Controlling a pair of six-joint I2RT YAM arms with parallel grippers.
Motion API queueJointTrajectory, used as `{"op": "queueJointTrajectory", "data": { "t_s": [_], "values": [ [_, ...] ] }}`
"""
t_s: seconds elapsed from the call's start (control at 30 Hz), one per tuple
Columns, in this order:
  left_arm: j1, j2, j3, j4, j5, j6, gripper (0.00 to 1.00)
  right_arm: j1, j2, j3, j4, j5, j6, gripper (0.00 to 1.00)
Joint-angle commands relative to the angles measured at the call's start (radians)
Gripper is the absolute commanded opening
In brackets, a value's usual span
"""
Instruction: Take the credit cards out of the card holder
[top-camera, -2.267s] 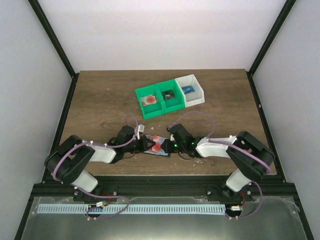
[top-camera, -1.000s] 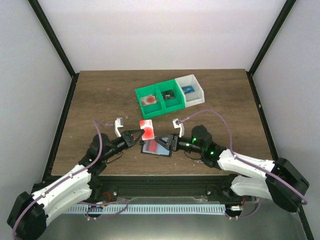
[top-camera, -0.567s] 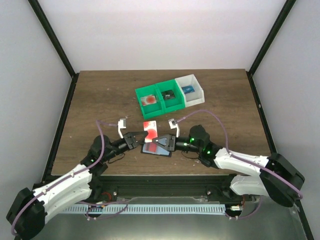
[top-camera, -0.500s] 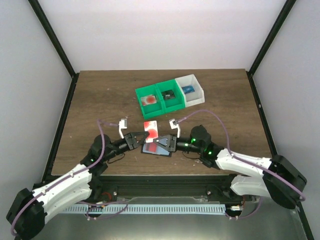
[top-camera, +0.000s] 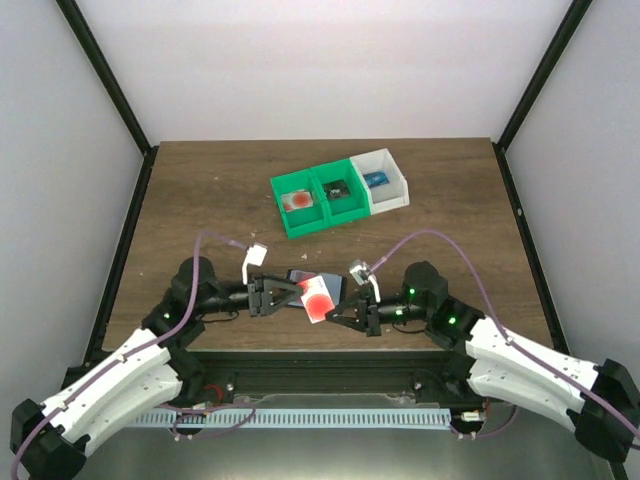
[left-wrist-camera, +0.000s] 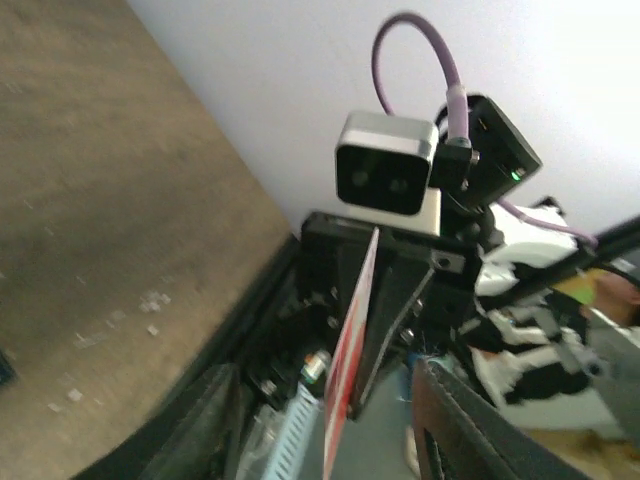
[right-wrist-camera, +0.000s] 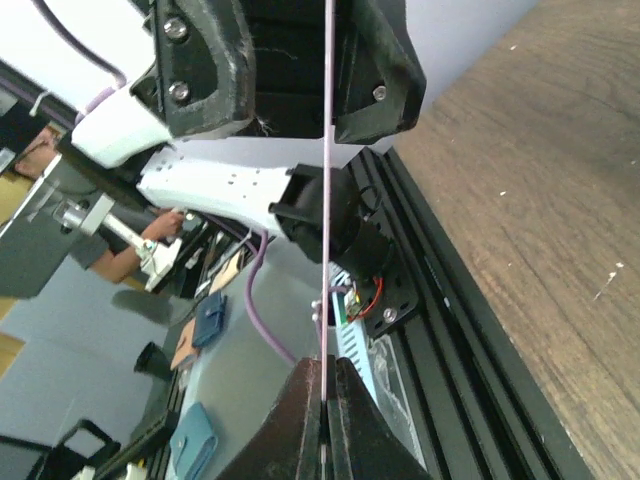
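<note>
Pinching the red credit card (top-camera: 318, 299) by one edge with the right tool (top-camera: 338, 314), well above the tabletop (top-camera: 200, 200), between the two arms. Flanking that card with the left tool (top-camera: 280, 294) spread, contact impossible to judge. Easy to make out the card holder (top-camera: 300, 275): a grey rectangle partly behind the card.

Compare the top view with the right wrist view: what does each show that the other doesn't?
Only the top view shows the printed face of the red card, the card holder and the bins. Only the right wrist view shows the card edge-on as a thin line, pinched between the fingers of the right gripper. Both show the right gripper shut on the card, with the left gripper open and its jaws standing apart on either side of it.
</note>
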Motion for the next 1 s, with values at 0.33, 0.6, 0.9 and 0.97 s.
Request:
{"op": "queueJointTrajectory", "data": {
  "t_s": [0.33,0.6,0.9,0.97],
  "values": [
    [-0.001,-0.009,0.029,-0.129,0.235,0.113,0.31,0.006,-0.007,0.005,-0.074,-0.189,-0.106,0.00],
    [0.001,0.018,0.040,-0.096,0.194,0.112,0.00,0.005,0.020,0.020,-0.105,-0.168,-0.109,0.07],
    [0.058,0.067,0.073,-0.146,-0.219,0.089,0.00,0.005,-0.159,0.087,-0.323,0.281,-0.094,0.74],
    [0.060,0.087,0.071,-0.093,-0.366,0.045,0.00,0.005,-0.208,0.096,-0.362,0.372,-0.087,0.92]
  ]
}}
